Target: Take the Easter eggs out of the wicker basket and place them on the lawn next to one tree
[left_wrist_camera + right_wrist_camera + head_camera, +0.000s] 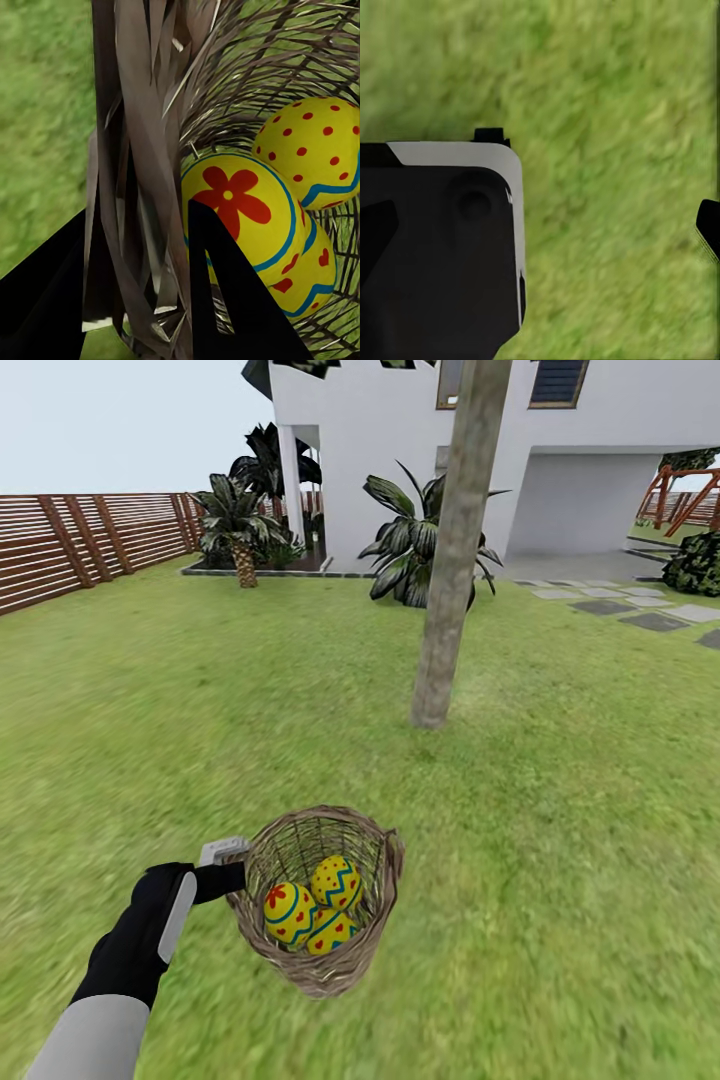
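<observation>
**Mia:** What is the robot's left gripper (238,880) doing?

**Ben:** It is pinching the thick braided rim of the small round brown wicker basket (372,950). In the left wrist view one black finger (229,300) is sitting inside the wall and the other outside, closed tight on the twigs. The basket is hanging above the short green lawn (560,840), tipping a bit.

**Mia:** What is lying in it?

**Ben:** All three shiny yellow Easter eggs. The egg with the big red flower (288,911) is lying closest to the gripper. The egg with red dots (315,146) is touching it. The egg with little red hearts (333,931) is lying under them both. They are huddling at the bottom.

**Mia:** So none are out yet?

**Ben:** None. I think the robot is carrying the basket toward the tall tree with the smooth grey-brown trunk (452,550). The tree is standing ahead on the grass, not close yet.

**Mia:** How should it be carrying it?

**Ben:** Slowly, I think, keeping the open side up. If the basket is tipping more, the eggs could be rolling out too early. Setting it down near the trunk looks best, before picking eggs.

**Mia:** And the right gripper?

**Ben:** The right wrist view is looking at grass and a black and white part of the robot. I cannot tell how far open it is.
</observation>
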Tool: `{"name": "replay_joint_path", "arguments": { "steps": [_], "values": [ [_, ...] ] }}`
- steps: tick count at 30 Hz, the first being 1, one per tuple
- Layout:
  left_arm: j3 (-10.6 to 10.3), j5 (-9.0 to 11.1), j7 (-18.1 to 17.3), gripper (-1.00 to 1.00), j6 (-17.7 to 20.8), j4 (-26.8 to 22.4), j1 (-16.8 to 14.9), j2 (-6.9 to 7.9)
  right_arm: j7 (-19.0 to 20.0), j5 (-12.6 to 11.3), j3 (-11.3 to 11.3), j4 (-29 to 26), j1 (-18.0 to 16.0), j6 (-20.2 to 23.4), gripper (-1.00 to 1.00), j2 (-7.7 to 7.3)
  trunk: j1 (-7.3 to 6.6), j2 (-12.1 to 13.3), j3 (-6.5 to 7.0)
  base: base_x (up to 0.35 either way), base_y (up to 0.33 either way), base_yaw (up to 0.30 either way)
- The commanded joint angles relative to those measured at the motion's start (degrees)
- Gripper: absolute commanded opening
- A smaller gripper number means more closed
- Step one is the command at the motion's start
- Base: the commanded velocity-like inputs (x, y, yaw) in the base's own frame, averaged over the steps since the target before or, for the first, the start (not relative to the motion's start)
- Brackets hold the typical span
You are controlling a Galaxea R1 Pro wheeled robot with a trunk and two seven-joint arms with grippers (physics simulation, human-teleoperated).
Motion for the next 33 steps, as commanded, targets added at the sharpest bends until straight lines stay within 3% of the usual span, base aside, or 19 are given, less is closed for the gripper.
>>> {"name": "replay_joint_path", "arguments": {
  "steps": [1, 33],
  "values": [
    [0.1, 1.0, 0.0, -1.00, 0.3, -0.1, -0.1, -0.01, -0.1, -0.4, 0.4, 0.1, -0.1, -0.3, 1.00, -0.03, 0.06, -0.1, -0.10, 0.293, -0.130, 0.000],
    [0.2, 1.1, 0.0, -1.00, 0.3, -0.1, -0.1, 0.27, -0.2, -0.2, 0.4, 0.8, 0.3, -0.4, 1.00, 0.03, 0.06, -0.1, -0.10, 0.294, -0.130, 0.000]
  ]
}}
